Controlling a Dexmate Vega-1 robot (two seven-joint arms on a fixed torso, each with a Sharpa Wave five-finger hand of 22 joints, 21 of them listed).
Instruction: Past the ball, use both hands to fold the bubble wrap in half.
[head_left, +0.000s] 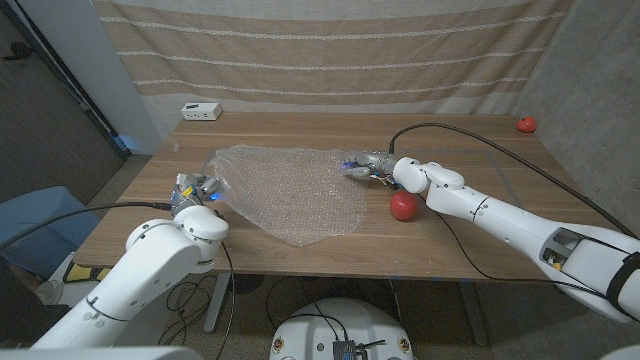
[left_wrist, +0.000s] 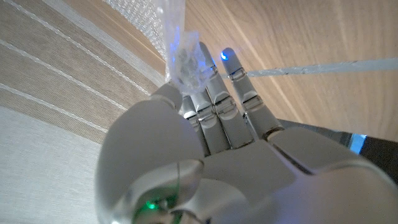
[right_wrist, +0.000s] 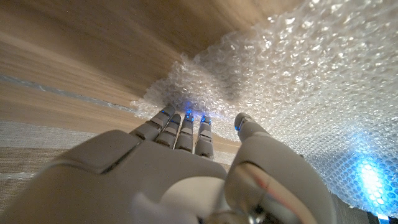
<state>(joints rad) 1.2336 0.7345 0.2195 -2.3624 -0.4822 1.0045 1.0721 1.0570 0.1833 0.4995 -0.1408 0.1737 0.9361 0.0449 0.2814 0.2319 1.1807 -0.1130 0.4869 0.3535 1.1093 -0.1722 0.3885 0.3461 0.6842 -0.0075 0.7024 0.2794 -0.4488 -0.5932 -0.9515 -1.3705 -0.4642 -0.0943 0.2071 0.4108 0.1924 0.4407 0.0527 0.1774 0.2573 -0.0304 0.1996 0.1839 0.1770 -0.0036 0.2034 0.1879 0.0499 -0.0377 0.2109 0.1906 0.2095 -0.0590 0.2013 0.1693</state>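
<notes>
A clear sheet of bubble wrap (head_left: 290, 195) lies spread over the middle of the wooden table (head_left: 470, 150). My left hand (head_left: 196, 190) is at the sheet's left edge. In the left wrist view it (left_wrist: 217, 118) pinches a raised corner of the wrap (left_wrist: 183, 59) between thumb and fingers. My right hand (head_left: 362, 166) is at the sheet's right edge. In the right wrist view its fingertips (right_wrist: 180, 118) touch the rim of the wrap (right_wrist: 298, 74), with the thumb standing a little apart. A red ball (head_left: 404, 205) sits beside the right forearm, nearer the front edge.
A small white box (head_left: 201, 111) stands at the table's back left. A second small red object (head_left: 526, 124) sits at the back right corner. A black cable (head_left: 470, 135) arcs over the right side of the table. A striped curtain (head_left: 330, 50) hangs behind the table.
</notes>
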